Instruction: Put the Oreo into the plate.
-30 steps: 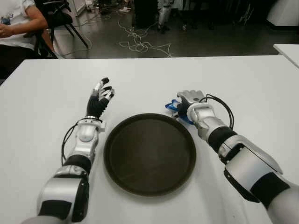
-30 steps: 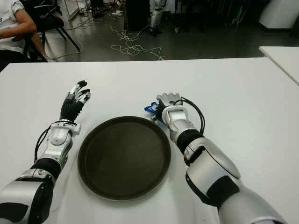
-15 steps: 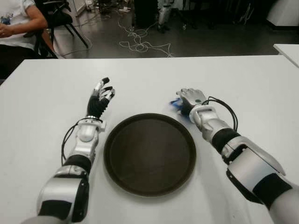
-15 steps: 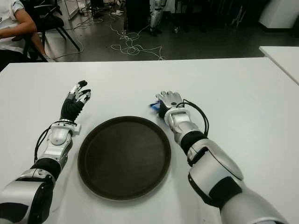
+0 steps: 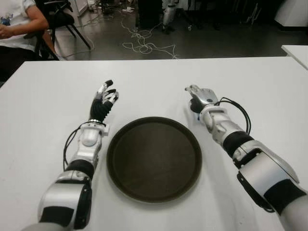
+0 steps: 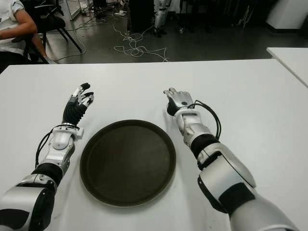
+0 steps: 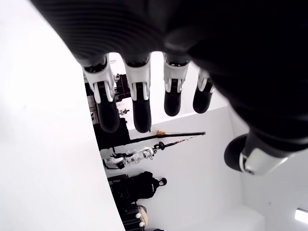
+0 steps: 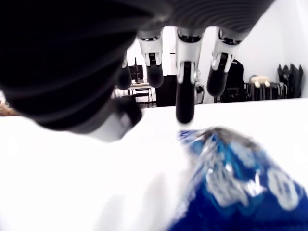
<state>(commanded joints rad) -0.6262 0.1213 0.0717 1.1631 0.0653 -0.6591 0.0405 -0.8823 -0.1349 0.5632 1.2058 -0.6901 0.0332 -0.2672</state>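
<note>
Right robot hand hovers just beyond the plate's far right rim, fingers spread and holding nothing. Its wrist view has the blue Oreo packet right under the palm, lying on the white table; the eye views hide it behind the hand. To do this well, I'd say: lower squarely, close around the packet's sides, not its crinkly top, then lift clear over the rim. Left robot hand shows left of the plate, fingers loose, empty.
</note>
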